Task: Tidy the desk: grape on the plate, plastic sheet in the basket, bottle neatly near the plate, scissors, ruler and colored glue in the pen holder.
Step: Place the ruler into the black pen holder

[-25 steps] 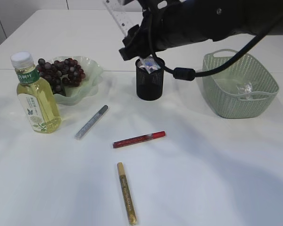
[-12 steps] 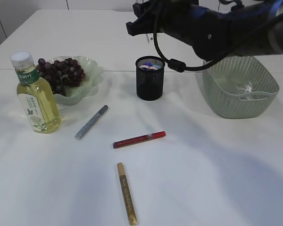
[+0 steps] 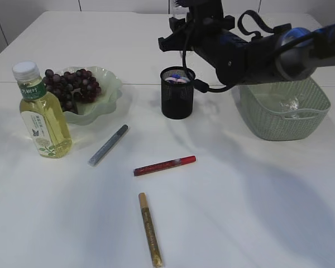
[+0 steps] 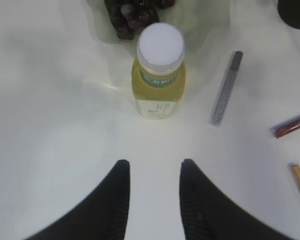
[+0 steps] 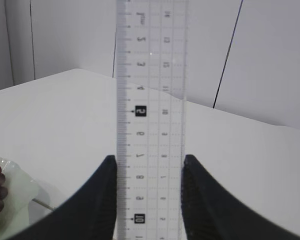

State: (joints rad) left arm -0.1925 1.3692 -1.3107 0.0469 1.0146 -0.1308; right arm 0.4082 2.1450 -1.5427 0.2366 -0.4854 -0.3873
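Standing upright between the right end effector (image 5: 149, 200) fingers — clear ruler (image 5: 150, 115); lying apart on the table (image 3: 240, 195) — three glue pens (image 3: 164, 165).

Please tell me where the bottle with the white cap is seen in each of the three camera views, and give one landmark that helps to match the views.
Exterior view: the bottle stands upright at the far left, in front of the plate of grapes.
Left wrist view: top centre, seen from above, the grapes just behind it.
Right wrist view: not in it; the ruler fills the middle.
Shared landmark: the grapes, also at the right wrist view's lower left edge.
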